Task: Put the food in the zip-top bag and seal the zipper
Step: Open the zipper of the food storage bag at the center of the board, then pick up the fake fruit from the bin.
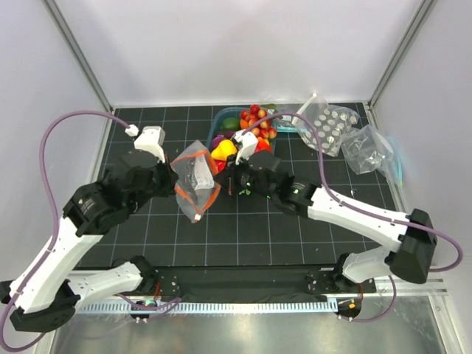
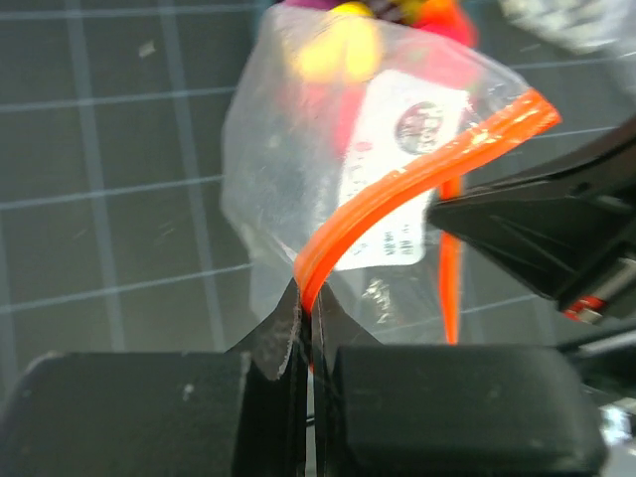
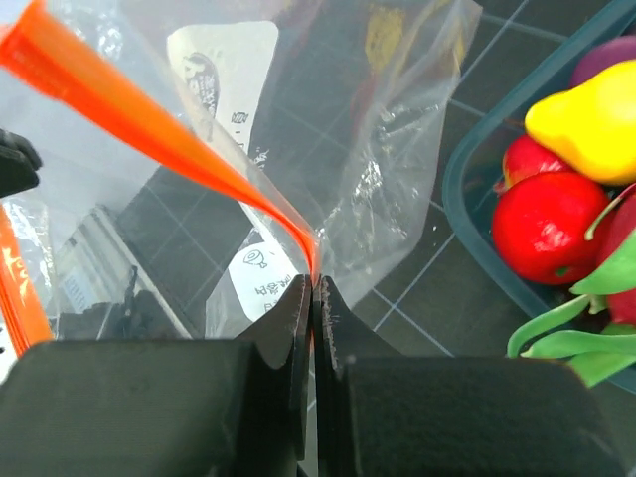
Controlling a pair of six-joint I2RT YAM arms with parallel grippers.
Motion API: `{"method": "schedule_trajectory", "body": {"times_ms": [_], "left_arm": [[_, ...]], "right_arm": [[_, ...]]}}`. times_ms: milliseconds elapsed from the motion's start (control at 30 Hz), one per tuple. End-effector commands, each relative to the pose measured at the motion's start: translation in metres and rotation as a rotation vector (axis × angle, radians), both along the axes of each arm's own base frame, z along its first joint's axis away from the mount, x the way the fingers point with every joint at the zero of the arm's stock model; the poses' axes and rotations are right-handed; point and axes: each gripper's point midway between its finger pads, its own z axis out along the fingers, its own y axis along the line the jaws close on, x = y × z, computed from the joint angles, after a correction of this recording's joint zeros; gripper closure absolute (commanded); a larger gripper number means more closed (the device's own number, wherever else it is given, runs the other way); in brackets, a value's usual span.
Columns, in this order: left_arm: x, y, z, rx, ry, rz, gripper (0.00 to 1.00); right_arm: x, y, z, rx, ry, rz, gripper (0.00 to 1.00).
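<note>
**A:** Start at the left pincer (image 2: 306, 298). What has it got?

**B:** It's closed tight on the orange zipper (image 2: 427, 164), with the strip nipped between the tips. The right pincer (image 3: 313, 288) is clamped the same way on the strip from the opposite side. I'd guess each holds one lip, though I can't be sure.

**A:** So where's the zip-top bag (image 1: 195, 181)?

**B:** It hangs between the two pincers, lifted off the desk (image 1: 243, 228), in front of the arms and a little left of centre. The white label faces up towards the overhead camera.

**A:** Which way does the zipper run?

**B:** From each wrist view it slants up and away from the tips. From above the strip bends into a loop, so the mouth looks pulled open side to side.

**A:** And the food (image 1: 251, 122)?

**B:** It's all in the teal bin (image 1: 218, 118), just behind the bag and to its right, nearer the right arm. None looks bagged yet. With both pincers occupied, I think the right one would have to let go to reach it.
</note>
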Motion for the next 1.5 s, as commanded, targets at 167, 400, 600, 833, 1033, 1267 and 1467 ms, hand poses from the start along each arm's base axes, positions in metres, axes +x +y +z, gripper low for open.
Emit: {"method": "schedule_trajectory", "body": {"times_ms": [167,400,600,833,1033,1267,1467], "left_arm": [[0.025,0.017,-0.067,0.262,0.095,0.139,1.0],[0.049,-0.026,-0.107,0.209,0.123,0.077,1.0],[0.055,-0.033,-0.106,0.206,0.117,0.076,1.0],[0.051,0.001,-0.087,0.325,0.096,0.161,1.0],[0.045,0.035,-0.064,0.453,0.124,0.281,1.0],[0.035,0.069,-0.052,0.652,0.171,0.374,1.0],[0.045,0.059,-0.072,0.71,0.209,0.367,1.0]], "right_arm": [[0.028,0.001,-0.029,0.018,0.015,-0.127,0.84],[0.044,-0.035,-0.077,-0.001,0.07,-0.247,0.81],[0.039,-0.053,-0.084,0.001,0.044,-0.268,0.41],[0.032,-0.067,-0.064,-0.001,-0.003,-0.263,0.29],[0.03,-0.069,-0.06,-0.013,0.0,-0.257,0.23],[0.04,-0.095,-0.073,-0.129,0.02,-0.386,0.07],[0.052,-0.11,-0.082,-0.192,0.035,-0.477,0.0]]}}
